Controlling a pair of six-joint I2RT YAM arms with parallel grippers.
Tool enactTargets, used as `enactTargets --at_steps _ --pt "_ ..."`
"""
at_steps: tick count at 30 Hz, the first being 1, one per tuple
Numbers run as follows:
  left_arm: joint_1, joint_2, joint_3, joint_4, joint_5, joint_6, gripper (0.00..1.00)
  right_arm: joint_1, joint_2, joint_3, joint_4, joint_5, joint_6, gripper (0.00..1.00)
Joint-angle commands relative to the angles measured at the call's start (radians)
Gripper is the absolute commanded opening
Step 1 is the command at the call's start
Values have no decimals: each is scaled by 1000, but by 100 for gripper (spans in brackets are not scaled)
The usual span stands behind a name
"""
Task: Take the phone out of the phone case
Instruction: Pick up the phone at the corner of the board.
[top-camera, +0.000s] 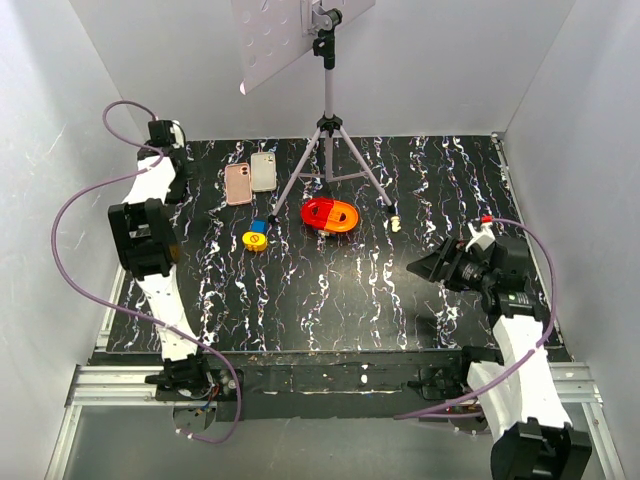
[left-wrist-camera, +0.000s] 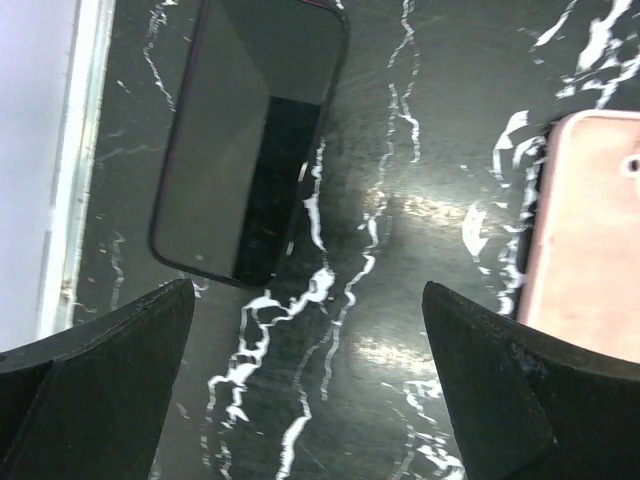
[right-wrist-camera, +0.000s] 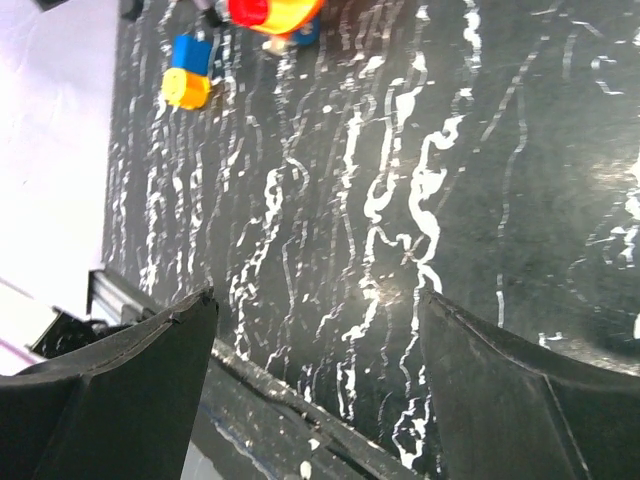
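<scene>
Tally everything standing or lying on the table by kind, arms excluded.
Dark phone: 1
Pink phone case: 1
Silver-grey phone or case, cannot tell which: 1
Toys: 2 (red-orange toy, yellow-blue toy)
Tripod: 1
Small cream-yellow object: 1
Total: 7

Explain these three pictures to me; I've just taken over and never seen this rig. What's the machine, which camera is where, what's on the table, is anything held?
The machine is two white robot arms bolted at the near edge of the table. The wide picture looks down from above and behind them. The other two come from a camera on each wrist, that arm's own black fingers showing at the bottom. The left claw hangs open at the far left, over bare table between a dark phone and a pink case. The right claw is open too, on the right side. Neither holds anything. Also there: a grey phone-sized slab, a tripod, a small cream-yellow object, a red-orange oval object and a yellow-and-blue toy.
</scene>
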Motion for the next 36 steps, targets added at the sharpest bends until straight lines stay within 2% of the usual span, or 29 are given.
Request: enactTargets --at_steps 1,4,8,14,16,18,24,31,33,36 --pt "-7 20 11 52 -111 202 98 24 -108 4 -46 -141 7 87" --pt "-7 66 23 56 -97 239 98 52 -143 -7 -62 -135 21 87" --pt "-5 111 36 87 -152 273 98 83 -147 -11 -82 -121 9 87" --pt "1 221 216 -26 -137 319 98 141 -125 -8 -85 -113 6 86" --pt "10 241 250 -57 -65 311 98 161 -108 -11 -79 -109 9 86" --pt "12 284 291 -94 -54 296 98 183 -94 -11 -76 -109 8 86" --pt "13 312 270 -100 -59 302 98 236 -78 -2 -97 -110 0 86" --pt "36 273 198 -23 -180 368 98 247 -64 -7 -86 -96 5 86" --pt "55 289 237 -58 -142 373 98 246 -58 -5 -85 -99 6 86" --pt "93 307 294 -132 -6 335 98 246 -48 -4 -88 -95 6 86"
